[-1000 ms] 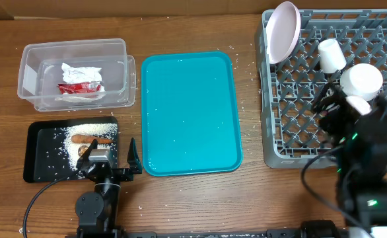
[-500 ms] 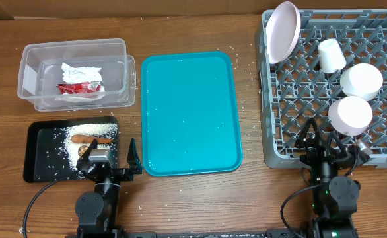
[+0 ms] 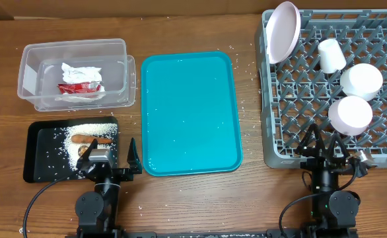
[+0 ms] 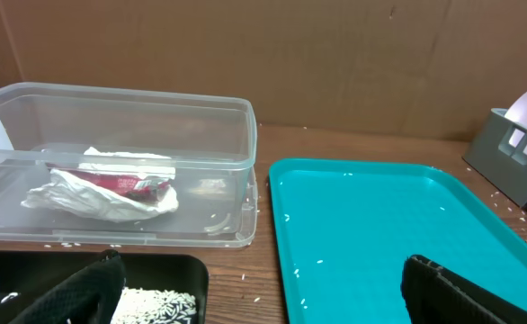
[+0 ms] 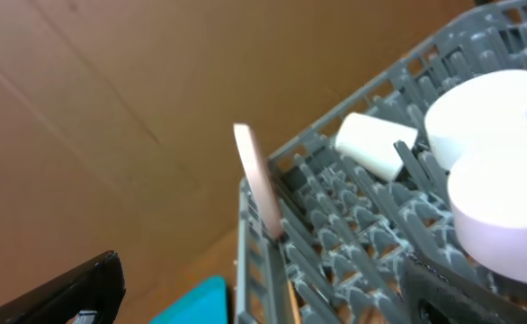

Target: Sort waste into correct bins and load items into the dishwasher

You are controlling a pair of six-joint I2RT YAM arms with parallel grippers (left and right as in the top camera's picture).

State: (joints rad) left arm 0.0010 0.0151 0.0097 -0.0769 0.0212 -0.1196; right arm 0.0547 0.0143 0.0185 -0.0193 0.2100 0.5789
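Both tools rest at the desk's (image 3: 253,192) near edge, jaws spread, empty. The left tool (image 3: 111,158) is just beside the matte black tray (image 3: 38,158), heaped with rice (image 3: 91,131) and a stick (image 3: 88,139); the right tool (image 3: 323,147) fronts the grey pegged rack (image 3: 292,106). Stray grains (image 4: 287,217) on the glossy teal tray (image 3: 190,112), long axis running away, lie nearer the left tool, to its right. Beyond, the clear tub (image 3: 28,73) holds crumpled napkin (image 3: 81,71) and wrapper (image 3: 80,86); the rack holds bowls (image 3: 350,114), cup (image 3: 331,55) and upright plate (image 3: 282,31).

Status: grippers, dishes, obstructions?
Left gripper, right gripper open, empty. Round white plate, two white bowls, small white cup in grey plastic dish rack. Red wrapper in clear plastic tub, rice in black tray; nothing blocking.
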